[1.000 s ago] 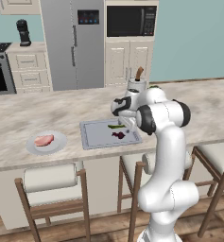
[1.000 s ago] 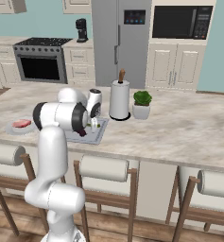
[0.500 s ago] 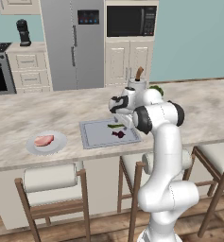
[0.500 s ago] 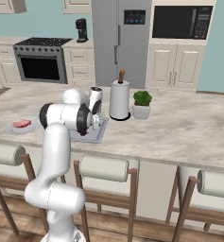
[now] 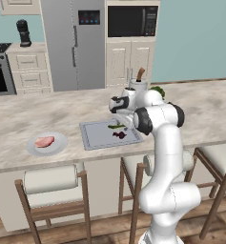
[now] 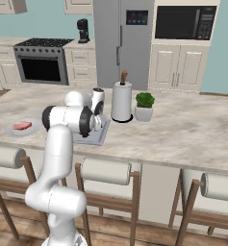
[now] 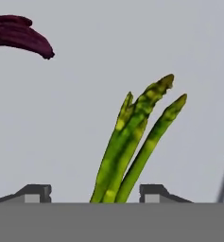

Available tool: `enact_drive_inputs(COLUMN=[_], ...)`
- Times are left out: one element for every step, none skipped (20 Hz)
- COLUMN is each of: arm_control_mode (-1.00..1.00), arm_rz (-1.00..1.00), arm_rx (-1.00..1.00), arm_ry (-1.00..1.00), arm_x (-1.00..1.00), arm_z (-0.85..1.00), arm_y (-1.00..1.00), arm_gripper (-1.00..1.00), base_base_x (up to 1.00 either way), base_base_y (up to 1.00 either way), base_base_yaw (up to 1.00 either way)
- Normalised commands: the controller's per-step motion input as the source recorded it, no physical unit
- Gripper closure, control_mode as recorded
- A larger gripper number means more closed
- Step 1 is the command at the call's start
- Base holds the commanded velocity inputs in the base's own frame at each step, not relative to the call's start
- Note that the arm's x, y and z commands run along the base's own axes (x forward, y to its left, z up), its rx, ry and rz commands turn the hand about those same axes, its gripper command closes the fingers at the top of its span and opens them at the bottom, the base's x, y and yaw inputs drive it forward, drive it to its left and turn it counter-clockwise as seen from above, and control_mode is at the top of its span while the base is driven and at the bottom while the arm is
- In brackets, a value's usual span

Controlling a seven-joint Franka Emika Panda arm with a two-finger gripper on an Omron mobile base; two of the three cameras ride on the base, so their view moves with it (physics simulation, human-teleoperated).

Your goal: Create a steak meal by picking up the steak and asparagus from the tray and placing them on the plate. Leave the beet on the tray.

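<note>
Left base view: the steak (image 5: 44, 141) already lies on the plate (image 5: 60, 146) at the left of the frame, on the marbled worktop (image 5: 47, 114). At centre sits the tray (image 5: 93, 135), with the asparagus (image 5: 116, 126) near its upper right part and the beet (image 5: 119, 135) just below it, close beside but apparently apart. The arm reaches down over the tray's right end; the gripper itself is largely hidden behind the arm's white links here.

Right base view: the plate (image 6: 12, 130) with the steak (image 6: 22, 125) shows at the left edge, the tray (image 6: 100, 136) peeks out to the right of the arm's dark joint, and a paper towel roll (image 6: 121, 101) and a potted plant (image 6: 145, 106) stand beyond it.

Hand view: the gripper (image 7: 95, 193) straddles the asparagus (image 7: 134, 139), whose 3 or so spears fan toward the upper right. Both fingertips (image 7: 35, 192) stand clear of the stalks, so the jaws are part open with nothing gripped yet. The beet (image 7: 20, 38) lies in the upper left corner on the tray (image 7: 85, 90).

The asparagus looks light, thin and fairly stiff, smooth enough to roll or slip. Taking hold across the thicker lower bundle, where the spears lie together, seems the safest place.
</note>
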Motion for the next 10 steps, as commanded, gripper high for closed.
enact_drive_inputs(arm_control_mode=[-1.0,-1.0,-1.0,-1.0,-1.0,-1.0,-1.0,-1.0,-1.0,-1.0], arm_rz=[0.0,0.0,0.0,0.0,0.0,-0.03,-0.04,-0.05,-0.06,-0.07], arm_rx=[0.0,0.0,0.0,0.0,0.0,0.0,0.0,0.0,0.0,0.0], arm_ry=[-0.16,-0.17,-0.15,-0.11,-0.05,0.0,0.0,0.0,0.0,0.0], arm_x=[-0.14,-0.16,-0.18,-0.16,-0.16,-0.19,-0.22,-0.21,-0.15,-0.12], arm_z=[-0.61,-0.59,-0.47,-0.35,-0.17,0.0,0.0,0.03,0.16,0.25], arm_y=[0.16,0.18,0.13,0.12,0.09,0.12,0.06,0.0,0.0,0.0], arm_gripper=[1.0,1.0,1.0,1.0,1.0,1.0,1.0,1.0,1.0,1.0], base_base_x=[0.0,0.0,0.0,0.0,0.0,0.0,0.0,0.0,0.0,0.0], base_base_y=[0.0,0.0,0.0,0.0,0.0,0.0,0.0,0.0,0.0,0.0], base_base_yaw=[0.0,0.0,0.0,0.0,0.0,0.0,0.0,0.0,0.0,0.0])
